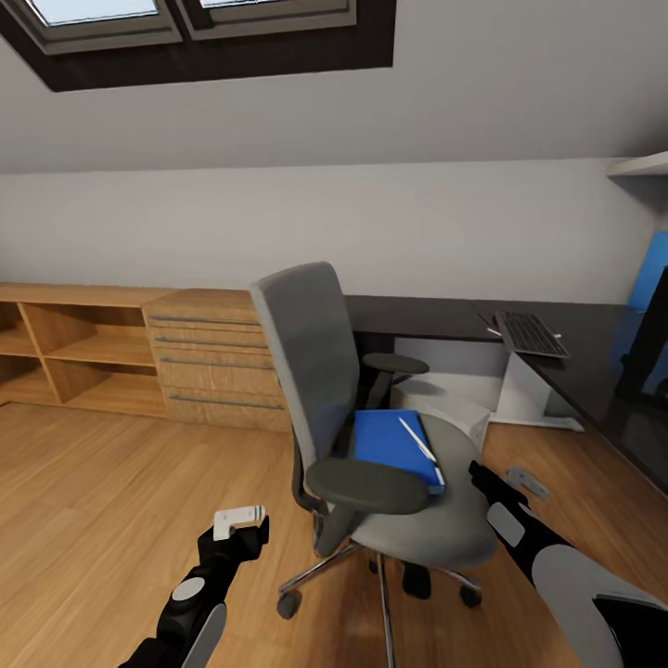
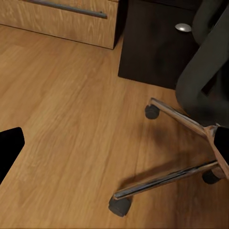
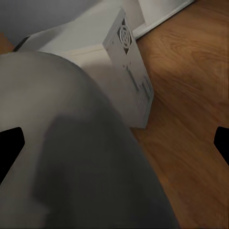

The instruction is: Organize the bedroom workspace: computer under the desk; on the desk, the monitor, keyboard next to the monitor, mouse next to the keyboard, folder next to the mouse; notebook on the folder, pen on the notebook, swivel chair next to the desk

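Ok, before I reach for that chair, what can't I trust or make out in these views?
- Monitor: cut off by the head view's right edge.
- Blue item on the swivel chair: folder, notebook or both stacked, cannot tell; pen lies on top.
- Right end effector: its fingers are not hidden by the seat edge, and the right wrist view shows they are open.
- Object on the floor: too small to identify.

Monitor (image 1: 652,343) cut by right edge
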`<state>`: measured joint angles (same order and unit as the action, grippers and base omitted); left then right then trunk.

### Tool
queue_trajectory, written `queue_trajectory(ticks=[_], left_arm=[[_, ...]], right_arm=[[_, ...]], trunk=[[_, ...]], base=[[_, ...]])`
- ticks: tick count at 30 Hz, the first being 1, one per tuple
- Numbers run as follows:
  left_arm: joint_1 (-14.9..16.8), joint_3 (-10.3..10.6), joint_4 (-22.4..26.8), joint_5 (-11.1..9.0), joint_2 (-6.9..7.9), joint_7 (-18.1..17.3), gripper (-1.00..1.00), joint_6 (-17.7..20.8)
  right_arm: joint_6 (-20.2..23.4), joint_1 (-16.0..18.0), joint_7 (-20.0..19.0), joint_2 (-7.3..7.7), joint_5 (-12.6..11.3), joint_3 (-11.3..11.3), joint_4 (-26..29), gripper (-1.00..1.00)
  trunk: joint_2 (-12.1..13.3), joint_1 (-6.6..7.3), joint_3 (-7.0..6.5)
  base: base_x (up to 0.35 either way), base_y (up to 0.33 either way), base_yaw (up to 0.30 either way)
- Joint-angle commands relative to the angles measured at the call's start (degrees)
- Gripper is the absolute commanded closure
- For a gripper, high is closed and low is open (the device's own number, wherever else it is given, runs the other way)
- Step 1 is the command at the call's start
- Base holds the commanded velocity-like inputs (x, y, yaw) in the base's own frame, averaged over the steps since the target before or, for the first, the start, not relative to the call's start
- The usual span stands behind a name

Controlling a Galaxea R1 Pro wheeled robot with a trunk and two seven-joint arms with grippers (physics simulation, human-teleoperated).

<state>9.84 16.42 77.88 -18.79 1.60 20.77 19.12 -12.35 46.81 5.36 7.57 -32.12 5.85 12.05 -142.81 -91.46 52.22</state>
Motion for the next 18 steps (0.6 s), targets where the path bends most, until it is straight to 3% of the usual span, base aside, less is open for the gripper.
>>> queue_trajectory(ticks=[1,18], left_arm=[[0.1,0.2,0.1,-0.5,0.07,0.5,-1.0,0.1],[0.1,-1.0,0.6,-0.6,0.08,0.1,-1.0,0.0]], right_arm=[[-0.1,0.0,0.0,-0.02,-0.2,0.1,0.0,-1.0],[-0.1,0.0,0.0,0.06,-0.2,0.2,0.0,-1.0]], trunk=[[0.0,0.0,0.09],[0.0,0.0,0.74]], base=[[0.054,0.0,0.004],[0.01,0.0,0.029]])
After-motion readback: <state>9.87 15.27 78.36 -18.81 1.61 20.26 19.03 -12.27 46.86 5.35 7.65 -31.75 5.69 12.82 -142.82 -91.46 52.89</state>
